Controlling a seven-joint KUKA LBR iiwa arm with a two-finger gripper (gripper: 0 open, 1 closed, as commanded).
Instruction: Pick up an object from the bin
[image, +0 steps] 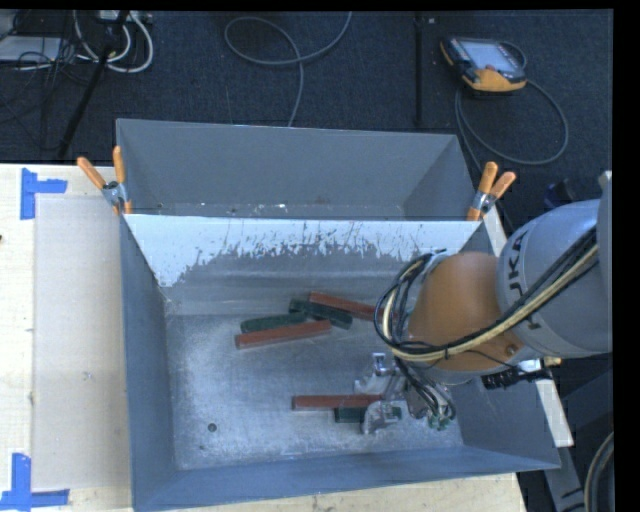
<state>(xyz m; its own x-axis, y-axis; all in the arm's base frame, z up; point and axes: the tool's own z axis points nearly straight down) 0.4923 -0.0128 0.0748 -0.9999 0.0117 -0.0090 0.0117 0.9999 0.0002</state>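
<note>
A KUKA arm (560, 285) is reaching into a grey metal bin (200, 440) from the right, its orange cover (455, 300) and looped cables (395, 312) hanging above the right side of the bin's floor. The pincer (383, 408) is sitting low over the floor in the lower right of the view, at the right end of a brown bar (322, 402) that is lying flat and running left to right. A short green piece (350, 414) is lying just below that bar, touching or nearly touching it, and its right end is also meeting the pincer. Whether the pincer is open, closed or gripping either thing cannot be told, as its metal parts and wiring are crowding that spot. Farther up the floor, well apart from the pincer, four more bars are lying in a loose group: a long brown one (283, 336) with a green one (266, 323) just above its left half, and to their right a dark green bar (322, 311) overlapping another brown bar (343, 304), whose right end is passing under the cables. The far left of the floor is showing only scuffed, speckled metal.
</note>
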